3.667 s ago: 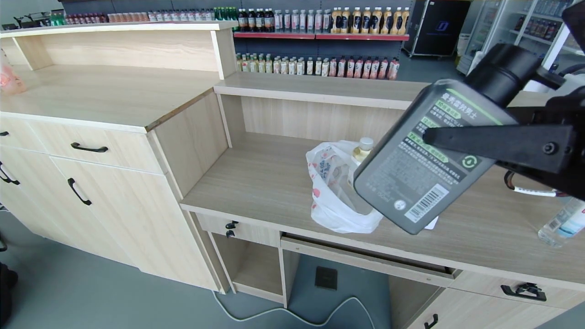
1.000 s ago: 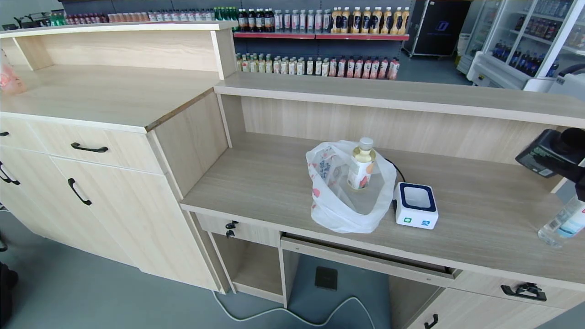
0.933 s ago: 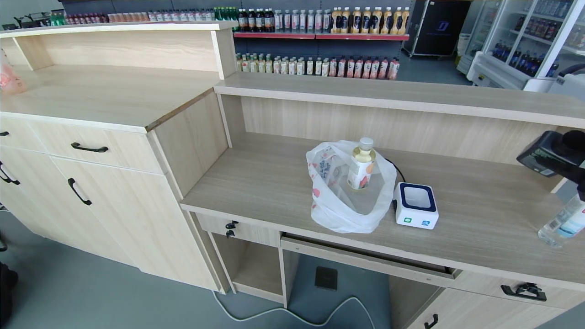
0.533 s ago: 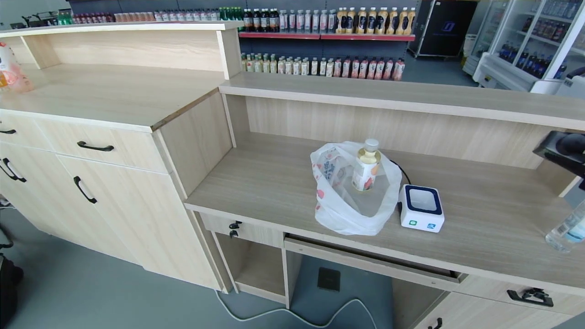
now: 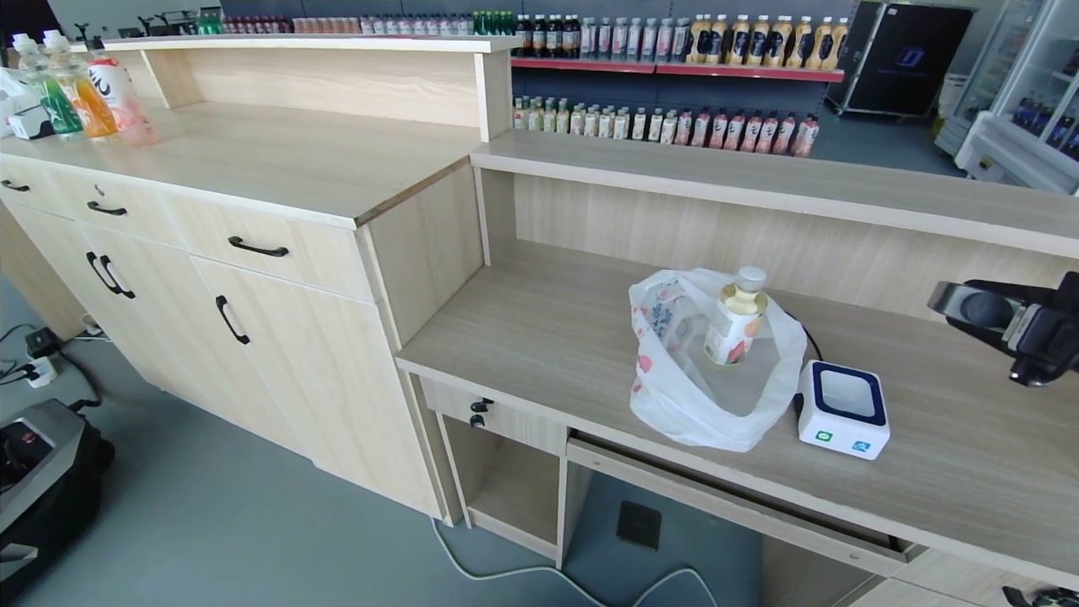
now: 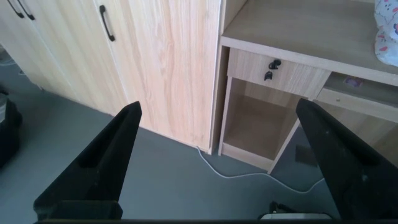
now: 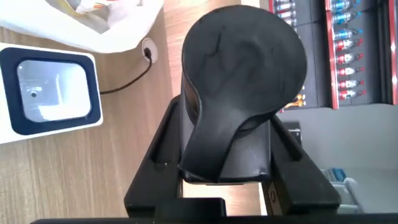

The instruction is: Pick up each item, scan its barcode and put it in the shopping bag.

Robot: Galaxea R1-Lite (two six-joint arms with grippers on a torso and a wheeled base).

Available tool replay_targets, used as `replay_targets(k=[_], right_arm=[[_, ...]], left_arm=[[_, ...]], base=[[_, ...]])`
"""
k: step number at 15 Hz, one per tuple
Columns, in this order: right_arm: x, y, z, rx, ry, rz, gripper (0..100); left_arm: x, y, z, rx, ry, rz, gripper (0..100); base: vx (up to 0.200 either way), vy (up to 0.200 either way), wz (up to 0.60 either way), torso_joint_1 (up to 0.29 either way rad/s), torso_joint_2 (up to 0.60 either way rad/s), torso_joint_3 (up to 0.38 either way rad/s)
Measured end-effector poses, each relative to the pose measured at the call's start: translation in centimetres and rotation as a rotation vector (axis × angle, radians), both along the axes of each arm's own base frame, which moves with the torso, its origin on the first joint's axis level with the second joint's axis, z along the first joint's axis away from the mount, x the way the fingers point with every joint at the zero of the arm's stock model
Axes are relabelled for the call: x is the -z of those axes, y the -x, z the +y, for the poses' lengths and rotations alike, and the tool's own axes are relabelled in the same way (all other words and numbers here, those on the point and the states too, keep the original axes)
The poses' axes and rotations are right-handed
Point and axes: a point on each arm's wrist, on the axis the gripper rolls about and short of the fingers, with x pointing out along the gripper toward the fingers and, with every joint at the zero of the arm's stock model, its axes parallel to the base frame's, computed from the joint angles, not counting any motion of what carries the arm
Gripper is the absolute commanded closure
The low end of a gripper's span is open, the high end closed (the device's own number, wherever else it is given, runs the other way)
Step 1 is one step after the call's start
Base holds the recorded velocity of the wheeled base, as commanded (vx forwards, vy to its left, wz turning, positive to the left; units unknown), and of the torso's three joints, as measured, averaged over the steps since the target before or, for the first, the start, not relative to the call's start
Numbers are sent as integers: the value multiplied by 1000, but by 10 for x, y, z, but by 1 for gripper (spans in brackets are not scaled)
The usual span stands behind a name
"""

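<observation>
A white plastic shopping bag (image 5: 691, 405) stands open on the low counter (image 5: 539, 329) with a pale drink bottle (image 5: 735, 319) upright inside it. Right beside the bag sits the white, blue-rimmed scanner (image 5: 843, 409). My right gripper (image 5: 1024, 333) hovers above the counter's right end, shut on a dark grey bottle (image 5: 969, 308) whose black cap (image 7: 244, 68) faces the wrist camera. The scanner (image 7: 51, 94) and a corner of the bag (image 7: 106, 22) lie beyond it. My left gripper (image 6: 217, 109) hangs open over the floor in front of the cupboards, holding nothing.
Several drink bottles (image 5: 76, 84) stand on the higher counter at far left. Store shelves of drinks (image 5: 666, 126) line the back. The scanner's black cable (image 7: 134, 71) runs across the counter. A black device (image 5: 38, 459) sits on the floor at left.
The head camera has turned left, shifting the whole picture right. The right gripper carried the dark bottle from close before the camera down to the counter's right end, and the bottle has turned.
</observation>
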Motion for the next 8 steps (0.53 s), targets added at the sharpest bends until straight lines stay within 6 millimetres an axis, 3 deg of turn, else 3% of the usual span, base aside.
replay_targets(k=[8], right_arm=[[43,-5,-3,-118,78,23,100]], left_arm=[[0,0,0,0,0,0,0]], base=[[0,0,0,0,0,0]])
